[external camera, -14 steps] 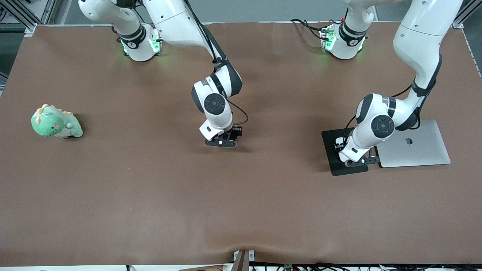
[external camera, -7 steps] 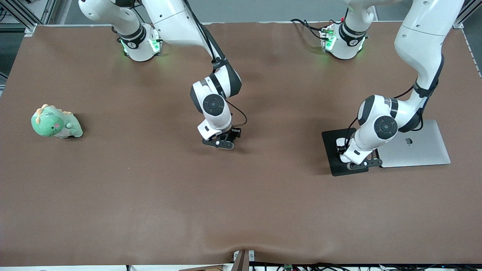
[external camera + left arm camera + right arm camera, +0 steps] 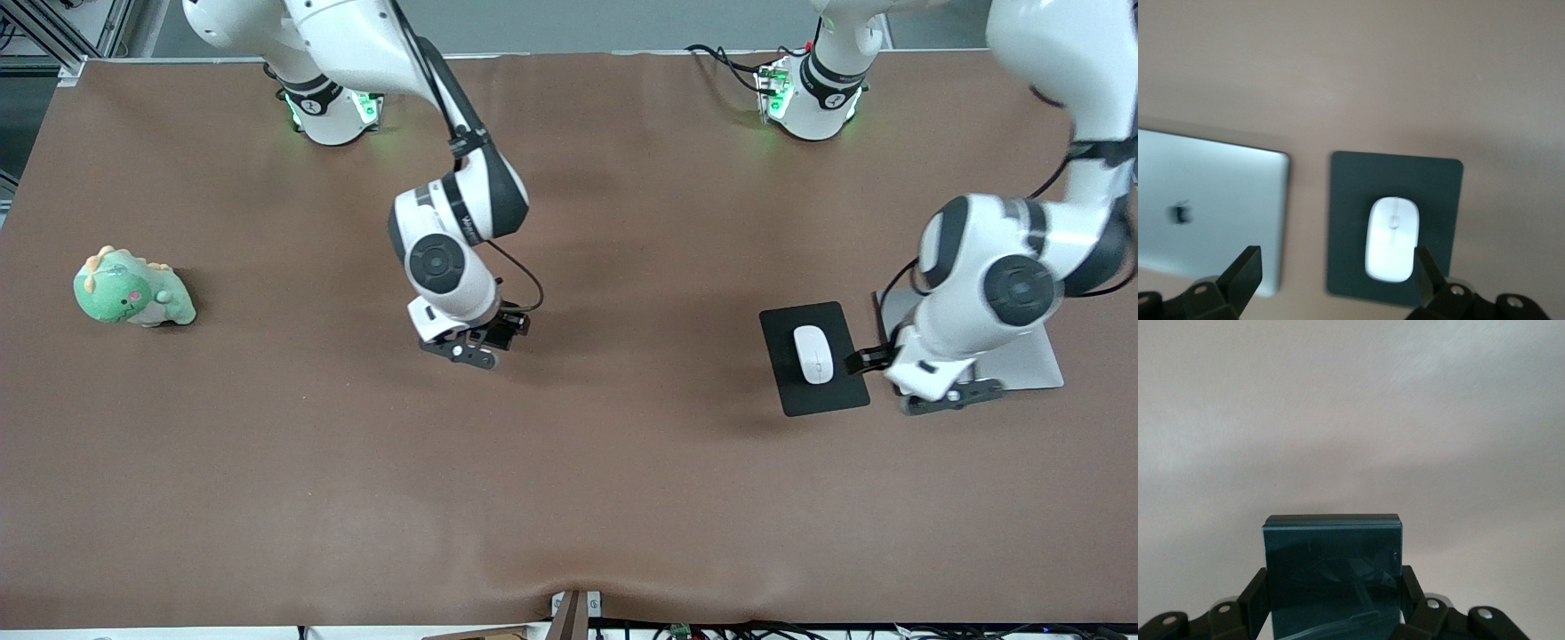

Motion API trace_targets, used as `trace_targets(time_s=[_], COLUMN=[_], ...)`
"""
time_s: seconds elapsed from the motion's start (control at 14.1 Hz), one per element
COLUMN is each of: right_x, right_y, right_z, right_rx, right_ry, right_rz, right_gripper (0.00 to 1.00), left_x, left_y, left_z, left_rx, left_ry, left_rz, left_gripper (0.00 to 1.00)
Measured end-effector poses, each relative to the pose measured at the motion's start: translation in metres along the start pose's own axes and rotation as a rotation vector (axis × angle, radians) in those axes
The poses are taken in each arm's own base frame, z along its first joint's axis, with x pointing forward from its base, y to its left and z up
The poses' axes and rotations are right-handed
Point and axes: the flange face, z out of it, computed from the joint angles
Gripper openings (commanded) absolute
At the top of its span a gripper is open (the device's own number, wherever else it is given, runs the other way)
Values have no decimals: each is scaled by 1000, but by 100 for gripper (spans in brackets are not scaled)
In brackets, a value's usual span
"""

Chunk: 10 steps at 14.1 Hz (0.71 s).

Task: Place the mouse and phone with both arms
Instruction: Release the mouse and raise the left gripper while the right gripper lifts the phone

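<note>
The white mouse lies on the black pad; it also shows in the left wrist view on the pad. My left gripper hangs open and empty over the laptop's edge beside the pad, its jaws wide apart in the left wrist view. My right gripper is up over the bare middle of the table. In the right wrist view it is shut on the black phone. In the front view the phone is hidden under the right hand.
A silver laptop lies closed beside the pad at the left arm's end, also in the left wrist view. A green plush dinosaur sits at the right arm's end. The brown table is bare nearer the camera.
My left gripper has let go of the mouse, risen and moved off the pad over the laptop. My right gripper has moved toward the right arm's end with the phone.
</note>
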Motion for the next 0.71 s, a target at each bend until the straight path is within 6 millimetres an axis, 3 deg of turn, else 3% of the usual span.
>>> trace_targets(time_s=[0.21,0.36,0.71], right_x=[31,43,61], right_y=[50,83,151], right_z=[-25,-33,-20], right_rx=[32,41,7], right_ry=[-14,-25,-54], right_rz=[-1,-14,-48], right_gripper=[0,0,0], left_x=[8,3,-30], left_y=[-37,-45,-52], left_z=[-83,-128,-210], left_rx=[10,16,-26], left_ry=[39,43,78], left_rz=[-54,-67,-5], left_gripper=[100,100,100])
